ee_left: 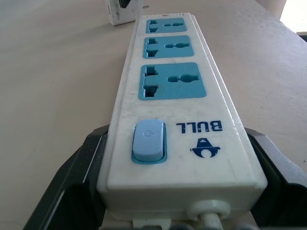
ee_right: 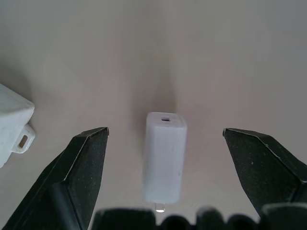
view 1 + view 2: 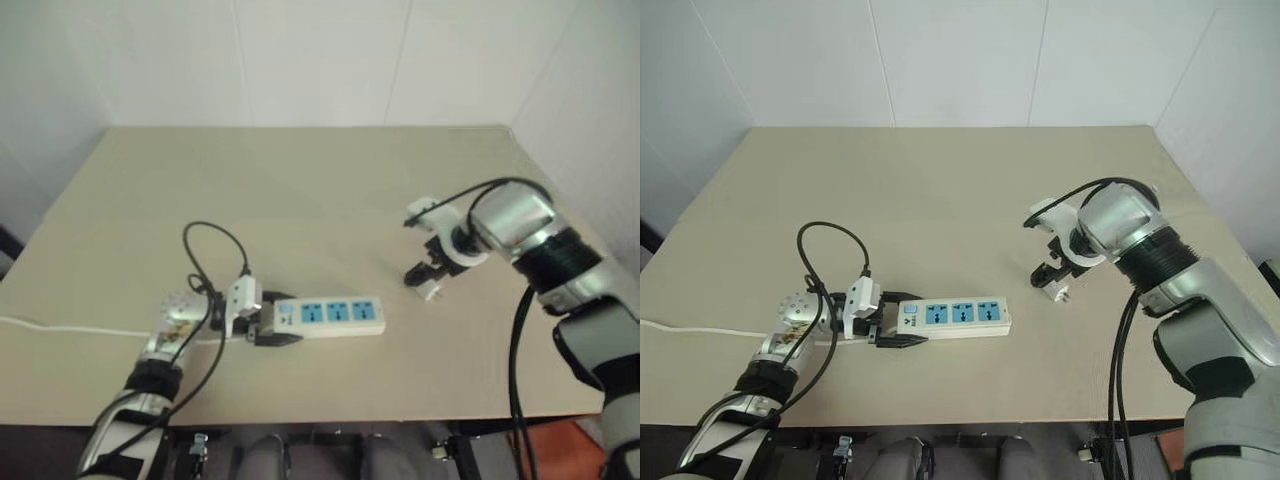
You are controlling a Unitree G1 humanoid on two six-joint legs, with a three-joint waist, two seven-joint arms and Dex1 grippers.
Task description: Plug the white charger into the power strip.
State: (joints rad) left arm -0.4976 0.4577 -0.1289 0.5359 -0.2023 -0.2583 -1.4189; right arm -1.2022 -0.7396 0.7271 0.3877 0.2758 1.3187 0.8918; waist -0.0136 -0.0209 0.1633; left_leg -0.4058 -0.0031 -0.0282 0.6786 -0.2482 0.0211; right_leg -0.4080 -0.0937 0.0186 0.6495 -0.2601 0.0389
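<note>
On the table [image 3: 300,180]: the strip [image 3: 340,315] lies flat near my front edge, and the charger [image 2: 165,155] lies well apart from it, off toward my right side.
Left gripper [image 1: 158,211]: my two black fingers [image 1: 72,182] clamp the switch end of the strip from both sides, so it is held, not loose.
Right gripper [image 2: 165,172]: my fingers [image 2: 76,177] stand wide, one on each side of the charger with clear gaps, touching nothing.
Charger: it lies on its side right under my right wrist, a small port on one end face, a metal prong just showing at the other.
Charger, handling: I judge it light, rigid and smooth-skinned, so it may skid or twist on the table if one finger arrives first.
Charger, grip: I would close on its two long flat sides, about mid-body, clear of the prong end so the prongs stay free for the socket.
Strip: three blue sockets [image 1: 173,81] in a row, a pale blue switch [image 1: 148,140] at the end I hold, cord leaving behind my left wrist.
Strip, handling: stiff and light by the look of it; it could slide under a push, which is why my left hold matters.
Risk: a shallow or off-centre pinch could let the charger tilt in my fingers when pressed in.
</note>
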